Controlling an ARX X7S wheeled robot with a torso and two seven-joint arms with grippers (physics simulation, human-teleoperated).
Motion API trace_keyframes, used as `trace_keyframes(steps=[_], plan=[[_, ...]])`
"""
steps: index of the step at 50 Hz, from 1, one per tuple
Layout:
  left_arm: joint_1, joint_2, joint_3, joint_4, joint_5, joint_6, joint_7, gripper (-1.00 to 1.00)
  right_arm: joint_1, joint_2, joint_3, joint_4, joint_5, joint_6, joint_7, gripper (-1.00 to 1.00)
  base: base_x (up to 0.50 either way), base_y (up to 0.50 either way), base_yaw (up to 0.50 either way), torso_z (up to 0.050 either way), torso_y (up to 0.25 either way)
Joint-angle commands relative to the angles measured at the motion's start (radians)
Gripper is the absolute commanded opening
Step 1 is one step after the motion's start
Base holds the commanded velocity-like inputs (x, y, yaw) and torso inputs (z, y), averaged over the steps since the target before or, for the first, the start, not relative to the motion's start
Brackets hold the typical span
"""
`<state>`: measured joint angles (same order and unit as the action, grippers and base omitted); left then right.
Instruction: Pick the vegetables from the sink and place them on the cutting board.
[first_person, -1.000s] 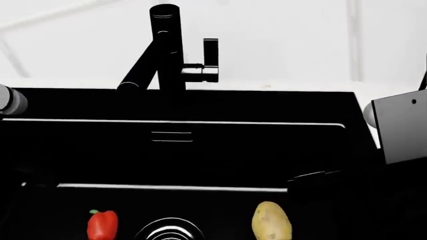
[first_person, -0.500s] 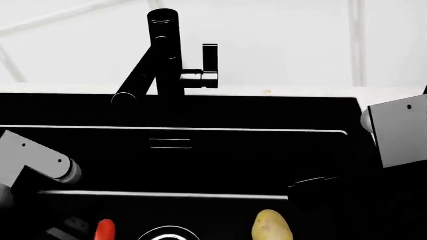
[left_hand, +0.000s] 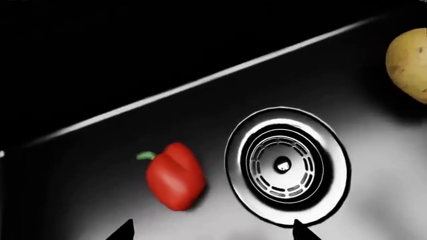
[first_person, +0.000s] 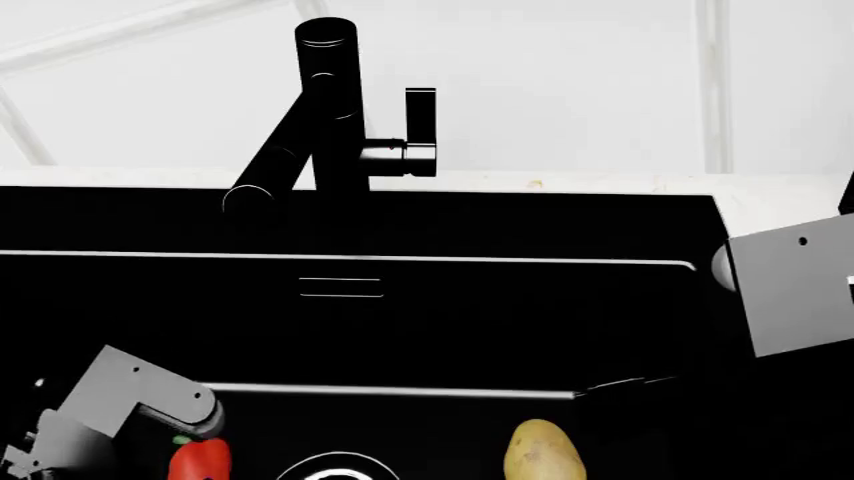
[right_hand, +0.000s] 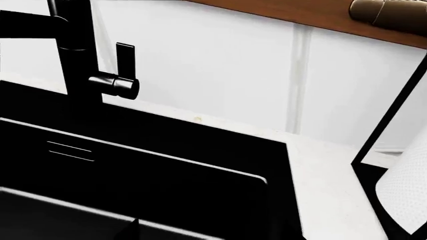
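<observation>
Down on the floor of the black sink (first_person: 400, 330) we see the red bell pepper (left_hand: 175, 176) lying on its side just beside the round ringed drain (left_hand: 287, 166), its green stem pointing away from the drain. On the drain's opposite side, a little farther off, lies the speckled potato (first_person: 542, 453). Our left gripper (left_hand: 212, 231) hangs over the basin near the pepper; only its two dark fingertips (left_hand: 123, 231) show in the left wrist view, spread wide apart and holding nothing, with the pepper and the drain's rim lying beyond the gap between them. From the head view the left arm (first_person: 114, 410) reaches down into the sink at an angle, just beside the pepper. Our right arm (first_person: 794, 290) is held high beyond the potato's side of the drain, above the sink's edge; its fingers are out of sight, so we cannot tell their state. Behind the drain rises the black faucet (first_person: 327, 110).
</observation>
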<state>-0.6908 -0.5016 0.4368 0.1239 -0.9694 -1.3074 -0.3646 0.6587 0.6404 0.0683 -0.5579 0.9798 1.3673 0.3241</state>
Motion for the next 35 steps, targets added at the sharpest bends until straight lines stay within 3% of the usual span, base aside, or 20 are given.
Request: trace_keyframes(steps=[1,18,35], plan=[[-0.052,0.042,0.078,-0.173,0.107,0.114,0.067,1.00,-0.001,-0.008,-0.015,0.020,-0.010,-0.020,-0.015,1.00,0.00,0.00,0.00,0.000,0.000],[-0.142,0.139,0.230,-0.479,0.272,0.268,0.171,1.00,-0.005,0.000,-0.035,0.033,-0.006,-0.035,-0.018,1.00,0.00,0.00,0.00,0.000,0.000],[-0.223,0.260,0.307,-0.845,0.391,0.439,0.250,1.00,-0.010,0.003,-0.072,0.044,-0.014,-0.059,-0.024,1.00,0.00,0.00,0.00,0.000,0.000]])
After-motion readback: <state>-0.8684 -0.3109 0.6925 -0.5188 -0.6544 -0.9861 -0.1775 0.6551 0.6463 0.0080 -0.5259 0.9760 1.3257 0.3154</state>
